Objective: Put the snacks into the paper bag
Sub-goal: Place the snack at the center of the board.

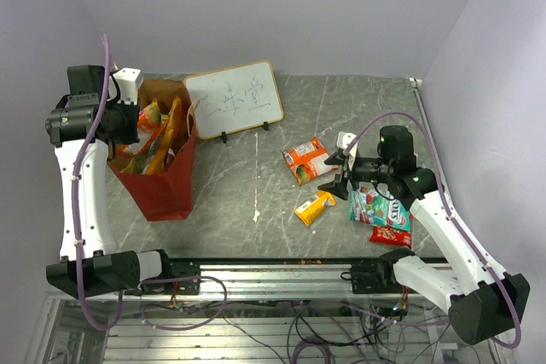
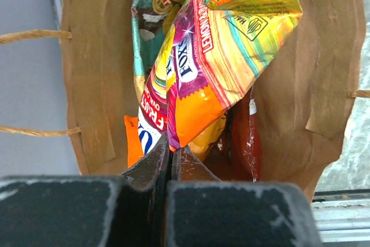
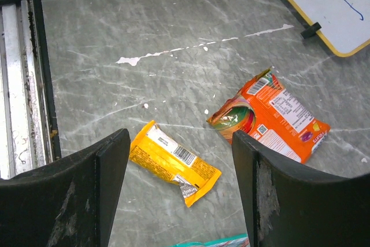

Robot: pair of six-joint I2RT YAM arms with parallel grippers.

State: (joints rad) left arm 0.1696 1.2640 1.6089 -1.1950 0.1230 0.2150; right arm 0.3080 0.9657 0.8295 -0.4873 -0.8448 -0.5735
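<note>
While right tool [image 3: 180, 143] gapes, yellow pack [image 3: 173, 163] lies ahead.

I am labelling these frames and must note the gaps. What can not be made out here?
Bag floor: left wrist view, packets cover it.
Left pincer grip on a packet: left wrist view, its fingers hide the contact.
Teal packet: right wrist view, cut by the bottom edge.
Board writing: top view, too small.

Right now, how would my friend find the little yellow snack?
Find the white board at the back. An orange packet lies in front of its right end; below that in the top view lies the yellow packet, slimmer, the only yellow one there.
</note>
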